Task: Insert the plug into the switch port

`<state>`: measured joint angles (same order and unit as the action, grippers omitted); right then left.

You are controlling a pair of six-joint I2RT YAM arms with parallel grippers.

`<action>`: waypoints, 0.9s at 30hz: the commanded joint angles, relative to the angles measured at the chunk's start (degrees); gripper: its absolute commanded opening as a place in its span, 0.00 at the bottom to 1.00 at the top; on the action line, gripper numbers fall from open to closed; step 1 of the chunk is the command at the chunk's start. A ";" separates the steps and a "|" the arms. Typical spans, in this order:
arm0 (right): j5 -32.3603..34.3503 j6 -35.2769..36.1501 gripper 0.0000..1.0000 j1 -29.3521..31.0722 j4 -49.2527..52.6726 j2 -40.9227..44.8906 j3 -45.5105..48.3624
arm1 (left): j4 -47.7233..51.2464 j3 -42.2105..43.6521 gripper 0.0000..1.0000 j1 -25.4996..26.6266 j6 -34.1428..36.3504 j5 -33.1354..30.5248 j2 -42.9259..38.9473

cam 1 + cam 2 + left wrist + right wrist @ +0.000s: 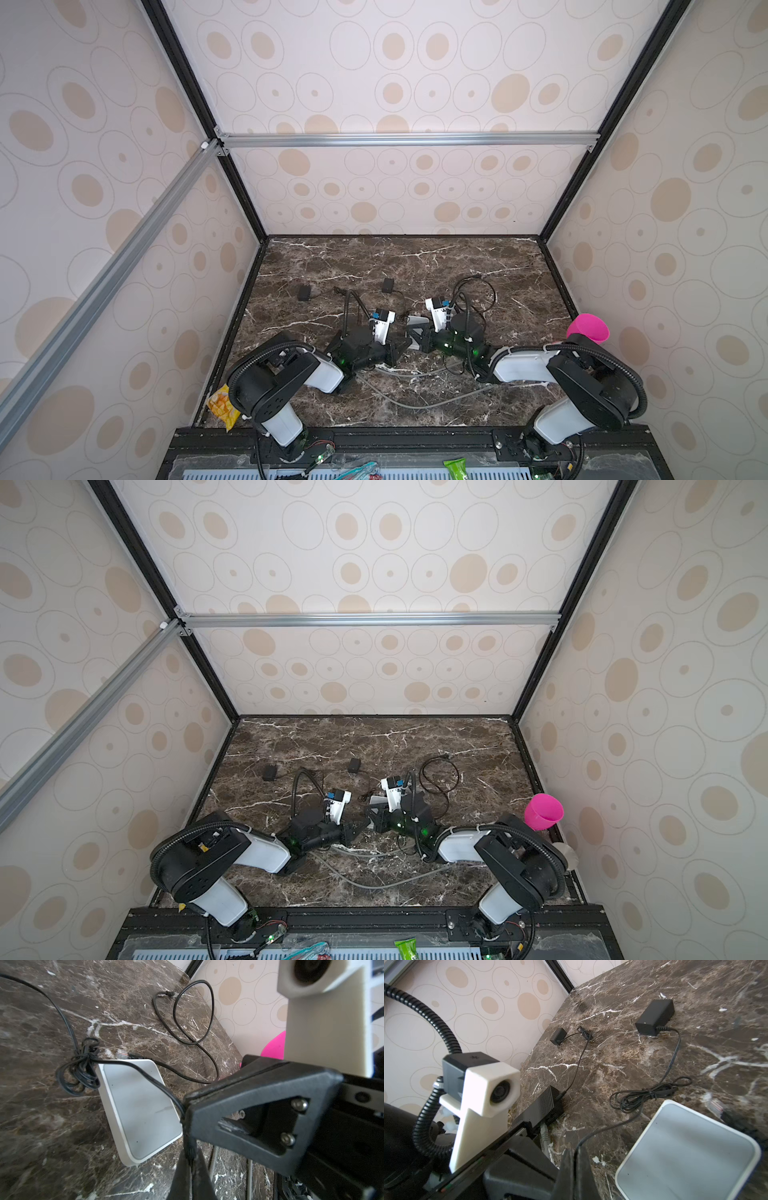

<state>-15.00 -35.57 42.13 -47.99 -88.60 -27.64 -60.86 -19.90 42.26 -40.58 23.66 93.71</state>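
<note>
Though left gripper (190, 1157) and right gripper (575, 1155) are each clenched on a thin, limp cord (158, 1082) at lower centre, its end is hidden. Clear plug (122, 1055) lies untouched just above the light-looking switch (141, 1109), centre-left; probably best pinched by its stiff body.

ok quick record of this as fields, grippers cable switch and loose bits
left gripper: shut on black cable
right gripper: shut on black cable too
white switch: flat on table, black cable held clear of its top
clear connector: loose on table beside white switch, unplugged
power adapter: on table, at black cable's far end
</note>
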 commanded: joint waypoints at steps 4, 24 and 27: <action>1.90 0.50 0.00 -0.04 1.09 1.38 -0.43 | -5.09 1.85 0.02 -0.25 -0.64 -0.29 -2.59; 1.15 0.79 0.00 -0.10 3.13 2.18 -0.46 | -6.52 3.71 0.00 -0.78 -1.83 -0.81 -4.80; 0.87 0.94 0.00 -0.04 3.47 2.24 -0.49 | -4.84 3.55 0.00 -0.86 -1.70 -0.85 -5.87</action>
<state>-15.35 -35.51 42.41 -47.05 -86.98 -27.66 -64.49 -15.88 41.71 -41.80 22.61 90.06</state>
